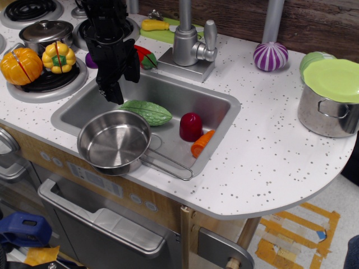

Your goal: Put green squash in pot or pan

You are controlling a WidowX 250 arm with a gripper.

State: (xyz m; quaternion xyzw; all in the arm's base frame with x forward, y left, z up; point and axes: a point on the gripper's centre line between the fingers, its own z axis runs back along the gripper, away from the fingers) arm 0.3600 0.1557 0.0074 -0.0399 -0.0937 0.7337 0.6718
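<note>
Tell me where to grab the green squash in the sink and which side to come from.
Probably grip the green squash across its narrow width near the middle, coming from above. It lies flat in the sink, long axis left to right, its left end tucked behind the pan. The end effector hangs just left of it.

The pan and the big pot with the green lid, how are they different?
The pan is shallow and open with nothing in it; the pot is taller and covered by a pale green lid. The pan has a long wire loop handle; the pot has a short side handle. The pan sits at the sink front edge; the pot stands on the counter at far right. Both are shiny steel.
</note>
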